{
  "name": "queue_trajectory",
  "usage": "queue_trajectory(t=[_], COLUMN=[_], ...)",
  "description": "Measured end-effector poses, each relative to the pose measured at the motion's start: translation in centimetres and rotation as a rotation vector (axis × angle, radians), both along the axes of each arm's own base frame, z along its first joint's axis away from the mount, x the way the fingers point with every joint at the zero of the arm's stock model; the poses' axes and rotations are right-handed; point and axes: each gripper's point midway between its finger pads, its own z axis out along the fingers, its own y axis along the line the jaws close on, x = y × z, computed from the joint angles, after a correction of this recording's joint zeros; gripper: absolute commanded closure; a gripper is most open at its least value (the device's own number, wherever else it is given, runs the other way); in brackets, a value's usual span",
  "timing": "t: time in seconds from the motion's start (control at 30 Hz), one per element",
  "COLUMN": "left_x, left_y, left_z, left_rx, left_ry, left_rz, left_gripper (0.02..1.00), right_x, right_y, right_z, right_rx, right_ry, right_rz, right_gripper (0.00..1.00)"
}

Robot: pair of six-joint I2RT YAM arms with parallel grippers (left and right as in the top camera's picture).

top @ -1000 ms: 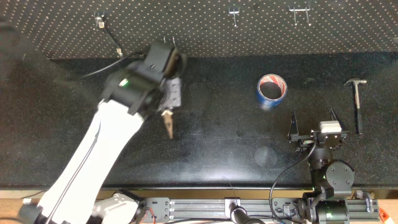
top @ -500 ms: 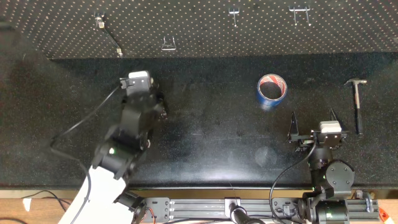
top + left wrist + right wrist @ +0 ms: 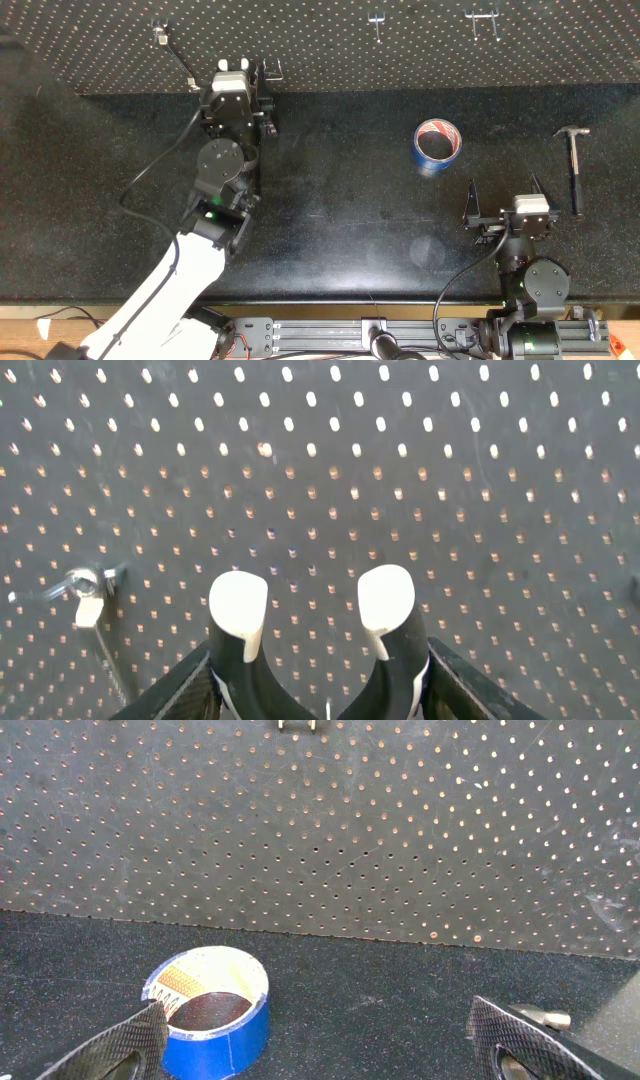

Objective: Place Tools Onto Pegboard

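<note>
I can read no words, numbers or signs anywhere here. The only print I can find is an orange-and-white patch (image 3: 180, 982) on the inner wall of the blue tape roll (image 3: 215, 1025). The roll sits on the counter (image 3: 340, 220) toward its back edge, right of the middle. The marks on that patch are too small for me to make out.
</note>
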Motion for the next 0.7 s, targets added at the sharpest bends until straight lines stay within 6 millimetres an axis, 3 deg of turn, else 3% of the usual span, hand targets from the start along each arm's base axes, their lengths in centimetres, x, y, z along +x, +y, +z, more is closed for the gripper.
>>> queue_trajectory(t=[0.17,0.37,0.5,0.7], left_x=[1.0,2.7,3.9,4.2], left_y=[-0.2,-0.8,-0.7,0.1], left_z=[0.2,-1.6,-1.0,-0.5], left_rx=[-0.016,0.000,0.007,0.014], left_ry=[-0.050,-0.012,-0.020,-0.031], left_rz=[0.007,0.009,0.021,0.042], left_gripper=[0.989,0.991,0.991,0.989], right_x=[0.0,0.0,0.0,0.0], right_y=[0.0,0.0,0.0,0.0], right_z=[0.0,0.0,0.0,0.0], right_rx=[0.000,0.000,0.000,0.000], right_ry=[0.000,0.000,0.000,0.000], right_rz=[0.000,0.000,0.000,0.000], right_gripper=[0.025,0.025,0.025,0.025])
